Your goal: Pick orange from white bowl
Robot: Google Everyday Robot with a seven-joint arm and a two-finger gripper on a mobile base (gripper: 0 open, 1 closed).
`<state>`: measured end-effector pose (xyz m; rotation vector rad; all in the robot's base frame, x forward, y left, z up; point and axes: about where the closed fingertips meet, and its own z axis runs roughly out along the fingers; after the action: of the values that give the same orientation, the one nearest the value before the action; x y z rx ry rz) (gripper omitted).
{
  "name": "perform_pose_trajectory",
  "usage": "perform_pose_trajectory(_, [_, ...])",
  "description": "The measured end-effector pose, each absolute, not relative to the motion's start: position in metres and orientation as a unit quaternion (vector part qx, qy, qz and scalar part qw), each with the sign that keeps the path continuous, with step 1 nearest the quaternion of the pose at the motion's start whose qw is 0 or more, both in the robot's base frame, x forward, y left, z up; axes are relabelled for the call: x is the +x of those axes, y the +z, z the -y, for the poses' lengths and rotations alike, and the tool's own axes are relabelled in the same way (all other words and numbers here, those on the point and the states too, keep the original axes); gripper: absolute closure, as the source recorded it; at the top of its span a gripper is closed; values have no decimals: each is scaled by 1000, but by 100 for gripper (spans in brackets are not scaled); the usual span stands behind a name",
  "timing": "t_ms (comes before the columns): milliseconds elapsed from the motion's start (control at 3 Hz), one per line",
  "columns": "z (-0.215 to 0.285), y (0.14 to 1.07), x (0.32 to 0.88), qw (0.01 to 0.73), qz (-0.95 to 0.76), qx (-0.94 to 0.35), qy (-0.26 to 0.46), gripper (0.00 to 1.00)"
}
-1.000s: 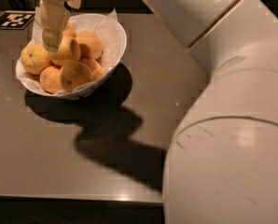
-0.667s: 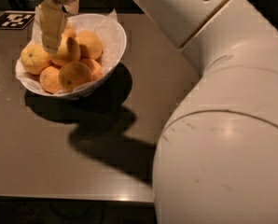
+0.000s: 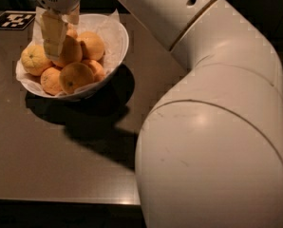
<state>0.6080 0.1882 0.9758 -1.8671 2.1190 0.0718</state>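
Observation:
The white bowl [image 3: 117,37] stands at the table's far left, lined with crinkled white paper and holding several citrus fruits. My gripper [image 3: 57,45] reaches straight down into the bowl's left-centre. It sits against the orange [image 3: 71,50], the large smooth fruit on top of the pile, and partly hides it. A paler, bumpy yellowish fruit [image 3: 35,59] lies to the gripper's left. Smaller deeper-orange fruits [image 3: 76,77] lie in front.
The bowl rests on a brown table [image 3: 61,156] and casts a dark shadow on its near right side. A black-and-white marker tag [image 3: 12,20] lies at the far left corner. My big white arm [image 3: 212,127] fills the right half of the view.
The arm's elbow has swung closer and fills more of the right side. The gripper stays over the same spot in the bowl, slightly lower among the fruit.

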Motion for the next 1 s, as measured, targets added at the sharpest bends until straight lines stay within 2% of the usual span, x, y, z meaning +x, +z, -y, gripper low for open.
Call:
perform_pose_trajectory(333, [-192,964,613,147,-744,-651,29,22])
perform_pose_trajectory(667, [-197,953,615,137,-743,-654,35,31])
perform_pose_trajectory(1000, [-198,946,616,131,-745,-653,40,30])
